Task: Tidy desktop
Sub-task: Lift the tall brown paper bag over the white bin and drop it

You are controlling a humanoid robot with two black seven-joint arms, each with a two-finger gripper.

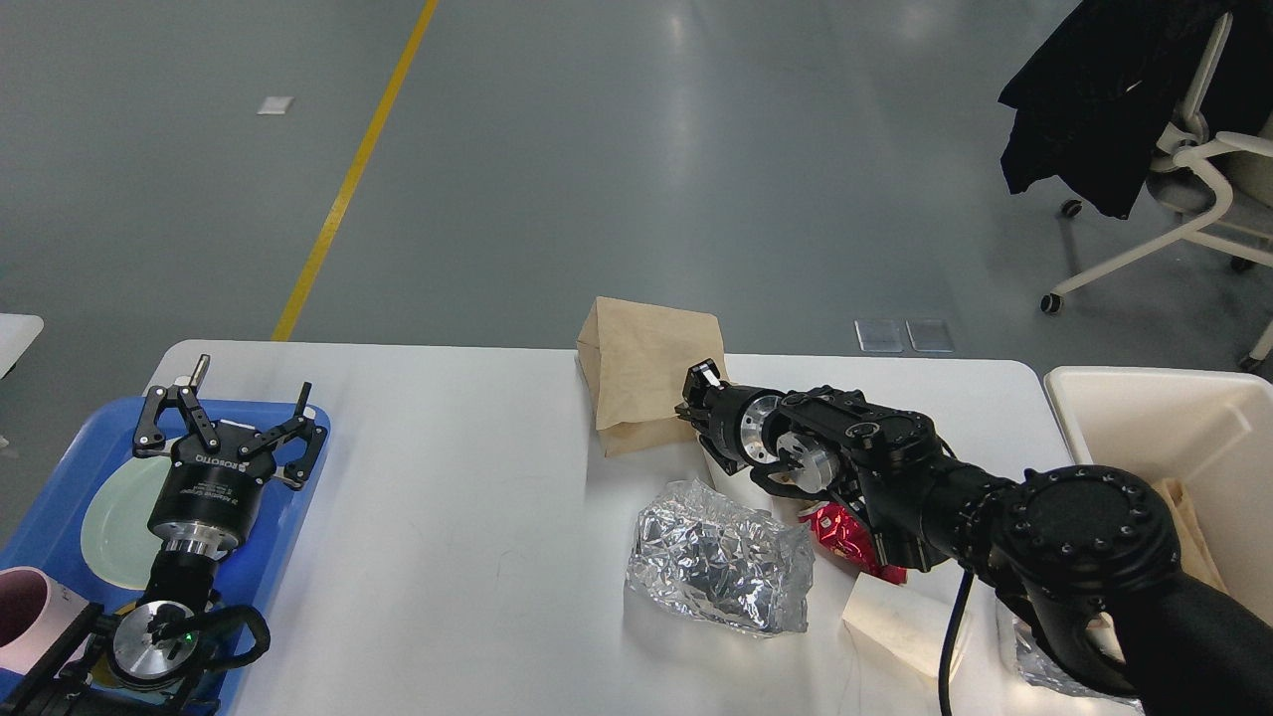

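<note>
The white desktop (448, 517) carries a brown paper bag (641, 373) standing at the far middle, a crumpled foil sheet (716, 557), a red wrapper (845, 542) and a white paper piece (895, 617). My right gripper (694, 395) is at the bag's right edge. Its fingers are closed on the bag, which is tilted. My left gripper (224, 413) is open and empty above the blue tray (60, 477) at the left.
The tray holds a pale green plate (114, 507) and a pink cup (20, 607). A cream bin (1144, 408) stands past the table's right edge. Another foil scrap (1044, 668) lies by my right arm. An office chair (1193, 189) is far right.
</note>
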